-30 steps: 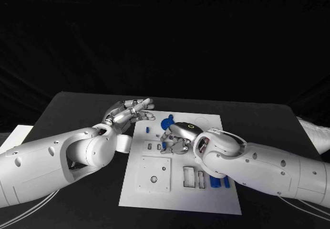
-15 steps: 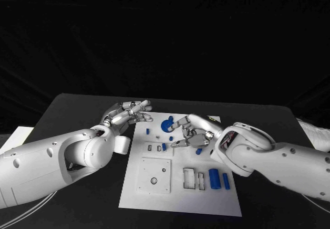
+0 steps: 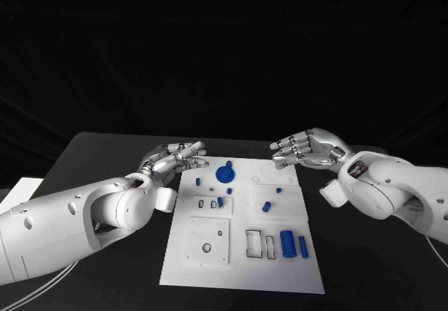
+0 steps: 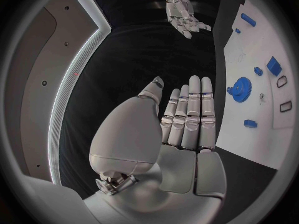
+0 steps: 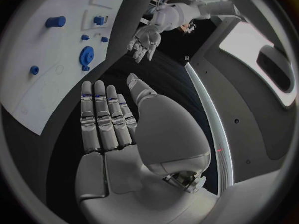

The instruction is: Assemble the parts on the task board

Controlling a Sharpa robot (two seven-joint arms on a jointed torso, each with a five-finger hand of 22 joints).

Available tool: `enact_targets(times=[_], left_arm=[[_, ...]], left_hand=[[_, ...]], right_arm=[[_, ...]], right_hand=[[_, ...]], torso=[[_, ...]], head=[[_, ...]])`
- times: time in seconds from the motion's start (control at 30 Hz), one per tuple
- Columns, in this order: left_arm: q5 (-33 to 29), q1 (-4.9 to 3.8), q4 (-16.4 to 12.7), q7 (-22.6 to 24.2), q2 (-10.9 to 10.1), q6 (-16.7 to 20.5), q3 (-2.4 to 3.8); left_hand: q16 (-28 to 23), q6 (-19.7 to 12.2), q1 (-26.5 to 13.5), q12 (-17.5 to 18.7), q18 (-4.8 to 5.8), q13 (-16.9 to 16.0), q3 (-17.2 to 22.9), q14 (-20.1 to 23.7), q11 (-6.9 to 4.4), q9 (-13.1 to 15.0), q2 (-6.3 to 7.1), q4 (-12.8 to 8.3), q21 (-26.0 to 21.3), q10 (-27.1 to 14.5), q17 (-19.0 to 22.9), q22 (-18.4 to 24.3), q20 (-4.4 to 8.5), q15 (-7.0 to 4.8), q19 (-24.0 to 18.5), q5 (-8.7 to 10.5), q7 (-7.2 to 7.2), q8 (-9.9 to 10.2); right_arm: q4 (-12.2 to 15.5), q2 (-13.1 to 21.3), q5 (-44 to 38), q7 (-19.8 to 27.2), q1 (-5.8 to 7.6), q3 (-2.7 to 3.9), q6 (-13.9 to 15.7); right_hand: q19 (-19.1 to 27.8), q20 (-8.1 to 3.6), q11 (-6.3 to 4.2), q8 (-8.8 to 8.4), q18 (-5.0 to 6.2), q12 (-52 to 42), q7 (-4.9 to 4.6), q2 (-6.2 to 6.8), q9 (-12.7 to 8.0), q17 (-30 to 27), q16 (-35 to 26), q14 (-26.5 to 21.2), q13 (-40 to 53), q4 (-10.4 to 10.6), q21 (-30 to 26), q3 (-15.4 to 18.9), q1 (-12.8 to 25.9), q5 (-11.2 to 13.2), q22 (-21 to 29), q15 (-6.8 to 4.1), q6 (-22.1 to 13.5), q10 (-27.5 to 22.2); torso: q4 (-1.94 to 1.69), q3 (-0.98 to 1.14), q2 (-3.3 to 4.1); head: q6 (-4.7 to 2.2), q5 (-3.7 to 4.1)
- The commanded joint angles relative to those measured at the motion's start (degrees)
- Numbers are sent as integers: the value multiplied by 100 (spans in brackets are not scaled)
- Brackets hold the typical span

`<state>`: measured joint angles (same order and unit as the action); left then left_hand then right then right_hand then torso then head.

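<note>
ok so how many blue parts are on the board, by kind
gear: 1
long pegs: 2
small pieces: 5
total: 8, not counting a nub at the gear's edge that may be a separate piece

You have a black table point(image 3: 103, 146) in front of the robot, dark and matte, with its far edge running across the head view against a black backdrop. Lying flat on it, in the middle, you see the white task board point(image 3: 245, 271), a long plate that reaches from near the far edge toward the robot. At the table's left edge a pale sheet-like object point(image 3: 17, 192) shows, though you cannot tell whether it rests on the table or sits beside it.
</note>
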<state>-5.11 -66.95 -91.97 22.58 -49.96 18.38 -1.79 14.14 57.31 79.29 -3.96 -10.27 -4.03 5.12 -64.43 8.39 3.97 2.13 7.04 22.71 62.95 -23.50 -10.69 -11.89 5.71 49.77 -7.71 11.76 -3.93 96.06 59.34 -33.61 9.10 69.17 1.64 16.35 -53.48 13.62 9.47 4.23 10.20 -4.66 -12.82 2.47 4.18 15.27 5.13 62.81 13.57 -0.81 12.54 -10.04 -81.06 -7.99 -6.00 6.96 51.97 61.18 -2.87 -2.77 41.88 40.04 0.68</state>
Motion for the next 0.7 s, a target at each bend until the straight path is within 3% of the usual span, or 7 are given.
enact_targets(times=[0.03, 0.3, 0.37, 0.5, 0.6, 0.63, 0.7], left_arm=[[460, 0, 71, -526, 30, -374, -2], [1385, -4, 204, -1288, 44, -636, -7], [1572, -8, 211, -1444, 46, -637, -7], [2114, -40, 213, -2068, 60, -692, -4], [2518, -66, 207, -2524, 85, -801, -3], [2637, -75, 209, -2672, 99, -848, -3], [2841, -91, 216, -2925, 128, -935, -2]], left_hand=[[-140, -39, -70, -6, -29, -4, -4, 84, 27, -4, -12, -31, -189, 0, 71, 129, -67, 22, -82, 21, -17, 16], [-344, -9, -182, -68, -44, -35, 9, -472, -68, 7, -22, -21, -136, 210, 329, 311, 148, -135, 1207, 25, -74, -5], [-88, 78, -209, -159, -24, -80, 24, -1053, -176, 19, -38, 3, 125, 430, 202, 216, 311, -304, 1800, 26, -142, -35], [712, 264, -299, -323, -27, -222, 91, -2040, -363, 40, -23, 128, 726, 866, -382, -63, 604, -569, 2748, 13, -262, -104], [3184, 371, -364, -551, 90, -440, 117, -2185, -542, 66, 84, 263, 1501, 1119, -2542, -685, 717, -764, 3163, 1, -376, -231], [3922, 365, -401, -666, 156, -536, 135, -2229, -491, 70, 66, 332, 2033, 1203, -3205, -1340, 758, -753, 3206, 8, -408, -265], [5512, 367, -477, -1068, 312, -855, 99, -2299, -535, 103, 149, 458, 3232, 1309, -4671, -2798, 831, -778, 3351, 26, -464, -408]], right_arm=[[-58, 151, 1637, 424, -1, -27, -387], [-94, 479, 2045, 597, -82, -93, -605], [-93, 515, 2097, 638, -94, -99, -596], [-73, 592, 2127, 704, -125, -114, -383], [-61, 613, 2044, 649, -148, -128, -143], [-56, 617, 2009, 614, -162, -134, -75], [-48, 623, 1849, 532, -192, -142, 20]], right_hand=[[-230, -91, -50, 32, 41, -60, 29, -13, 0, -129, 50, 209, -199, -154, -47, -245, -145, -140, 53, -76, 79, 167], [14, 138, 13, -58, 43, 106, 68, 175, -27, -849, -163, -281, -922, -213, -733, -406, 535, -320, 236, 107, 34, 9], [-225, 70, -26, -39, 55, 86, 94, 113, -16, -891, -90, -39, -977, -221, -683, -395, 576, -379, 207, 54, 124, 104], [-1194, -352, -295, 134, 55, -248, 245, 49, 50, -757, 414, 1120, -903, -322, -267, -535, 519, -336, 55, -353, 606, 847], [-1997, -671, -674, 451, 56, -879, 560, 201, 182, -363, 1146, 2065, -539, -291, 189, -298, 712, -315, -150, -703, 1192, 1778], [-2344, -795, -786, 623, 54, -1604, 697, 266, 268, 509, 2153, 2396, 86, -200, 425, -124, 902, -413, -267, -823, 1438, 2164], [-3022, -1159, -1092, 973, -63, -4731, 958, 274, 562, 4022, 5944, 2420, 3316, -128, 1197, 249, 1008, -1014, -734, -1081, 1389, 2170]], torso=[[10, 15, -55], [61, 48, -120], [64, 61, -136], [64, 86, -173], [73, 99, -182], [75, 99, -183], [83, 103, -185]], head=[[12, -4], [30, -37], [37, -33], [64, -15], [82, -27], [91, -23], [98, -23]])
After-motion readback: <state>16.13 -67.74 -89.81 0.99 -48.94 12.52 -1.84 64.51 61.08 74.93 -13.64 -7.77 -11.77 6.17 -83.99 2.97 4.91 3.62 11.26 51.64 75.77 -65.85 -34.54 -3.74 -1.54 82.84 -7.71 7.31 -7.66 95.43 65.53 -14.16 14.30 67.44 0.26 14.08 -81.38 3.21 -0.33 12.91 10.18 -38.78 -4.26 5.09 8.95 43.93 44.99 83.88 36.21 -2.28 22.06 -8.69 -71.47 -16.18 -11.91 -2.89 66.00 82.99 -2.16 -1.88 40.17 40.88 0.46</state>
